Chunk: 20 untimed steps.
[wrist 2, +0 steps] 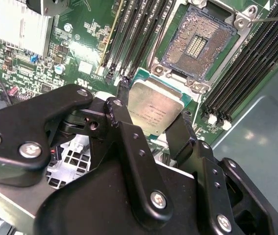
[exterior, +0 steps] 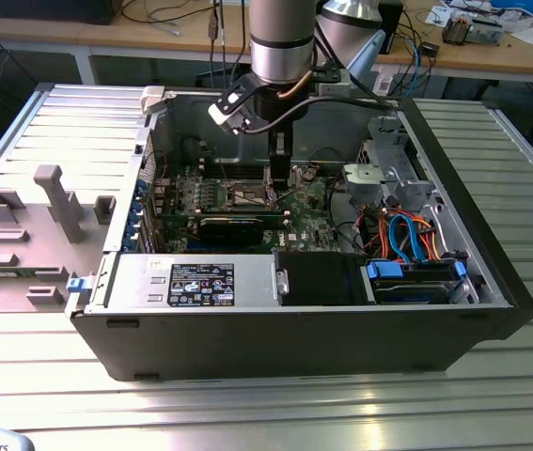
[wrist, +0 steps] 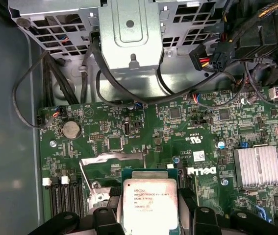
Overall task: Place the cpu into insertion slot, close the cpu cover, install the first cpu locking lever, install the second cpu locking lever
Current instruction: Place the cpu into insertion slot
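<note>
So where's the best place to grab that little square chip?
By two opposite edges, coming straight at its flat face. The chip is thin and flat, so only its sides give the gripper something to squeeze, and that is how its fingers clamp it now, near the open socket.

Cpu (wrist 2: 156, 110) held in gripper (wrist 2: 153, 105), just beside insertion slot (wrist 2: 197, 44), over circuit board (wrist 2: 87, 29); board inside computer case (exterior: 294, 343); case on desk (exterior: 247, 413).
</note>
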{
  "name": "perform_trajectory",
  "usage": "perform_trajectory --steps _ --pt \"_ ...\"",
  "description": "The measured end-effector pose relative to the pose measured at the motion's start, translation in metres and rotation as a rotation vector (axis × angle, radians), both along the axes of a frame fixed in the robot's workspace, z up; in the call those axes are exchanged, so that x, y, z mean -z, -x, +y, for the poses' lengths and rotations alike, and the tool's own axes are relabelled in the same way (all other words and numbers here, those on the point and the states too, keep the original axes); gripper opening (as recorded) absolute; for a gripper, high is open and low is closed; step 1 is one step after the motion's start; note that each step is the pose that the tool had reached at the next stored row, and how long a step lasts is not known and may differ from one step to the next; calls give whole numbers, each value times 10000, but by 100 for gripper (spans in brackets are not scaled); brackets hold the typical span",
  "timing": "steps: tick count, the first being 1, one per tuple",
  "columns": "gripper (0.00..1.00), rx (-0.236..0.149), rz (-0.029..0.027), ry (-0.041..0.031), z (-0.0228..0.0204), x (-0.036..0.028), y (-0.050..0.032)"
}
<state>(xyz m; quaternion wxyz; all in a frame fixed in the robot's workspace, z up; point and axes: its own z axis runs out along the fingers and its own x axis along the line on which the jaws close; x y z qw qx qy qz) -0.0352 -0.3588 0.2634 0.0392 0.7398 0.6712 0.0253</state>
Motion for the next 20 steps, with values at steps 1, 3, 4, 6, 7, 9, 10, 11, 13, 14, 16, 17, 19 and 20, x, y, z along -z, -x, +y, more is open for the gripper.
perform_trajectory --steps 1,3,4,6,7,9,10,11,13,14,16,17,19,20 --pt "54 1 0 0 0 1 3" --pt "54 1 0 0 0 5 7" --pt "54 1 0 -1 0 8 10" --pt "54 1 0 -1 0 10 12" --pt "54 1 0 -1 0 12 14" --pt "54 1 0 -1 0 16 19" --pt "54 1 0 -1 0 19 22" --pt "54 1 -1 -1 0 21 25" --pt "54 1 0 0 1 28 32" --pt "54 1 0 -1 1 35 40" --pt "54 1 0 -1 1 37 42" --pt "54 1 -1 -1 1 38 44" --pt "54 1 -1 -1 1 51 59" --pt "54 1 0 -1 1 62 70"
